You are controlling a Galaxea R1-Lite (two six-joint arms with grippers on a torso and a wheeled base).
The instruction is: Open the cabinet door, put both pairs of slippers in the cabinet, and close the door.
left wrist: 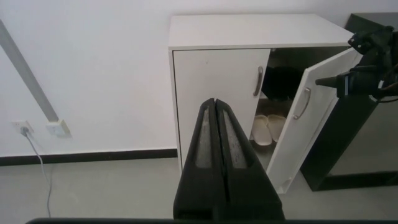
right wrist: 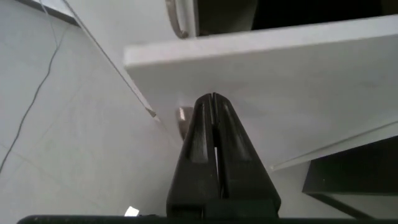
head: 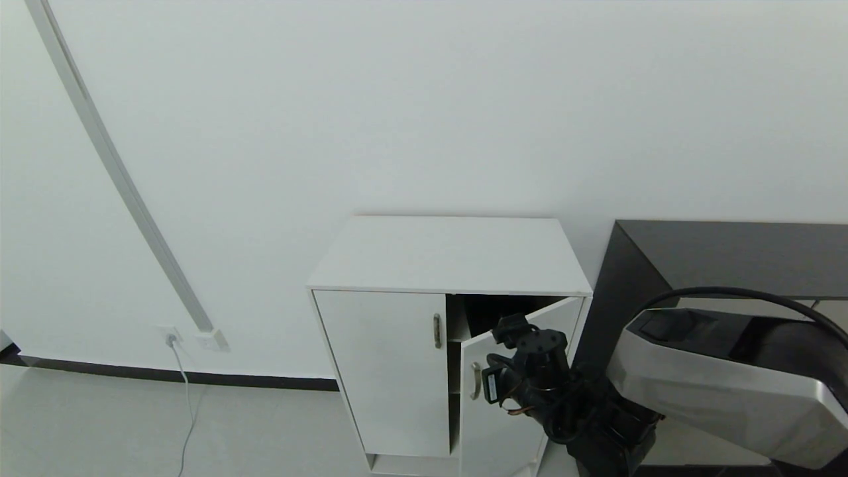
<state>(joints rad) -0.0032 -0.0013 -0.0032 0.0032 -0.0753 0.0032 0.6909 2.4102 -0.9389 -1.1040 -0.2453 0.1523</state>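
Note:
The white cabinet (head: 450, 255) stands against the wall, its left door (head: 384, 371) closed. Its right door (head: 490, 424) is ajar at a narrow angle. My right gripper (head: 515, 329) is shut and empty, in front of that door's outer face near its top edge (right wrist: 261, 53); I cannot tell whether it touches. Through the gap, a light pair of slippers (left wrist: 267, 127) lies on the lower shelf, with a dark shape (left wrist: 281, 81) on the shelf above. My left gripper (left wrist: 214, 102) is shut on nothing, well back from the cabinet (left wrist: 249, 31).
A black piece of furniture (head: 729, 255) stands right beside the cabinet. A wall socket with a hanging cable (head: 173, 338) and a slanting cable duct (head: 112, 165) are at the left. Grey floor (head: 232, 430) lies open in front.

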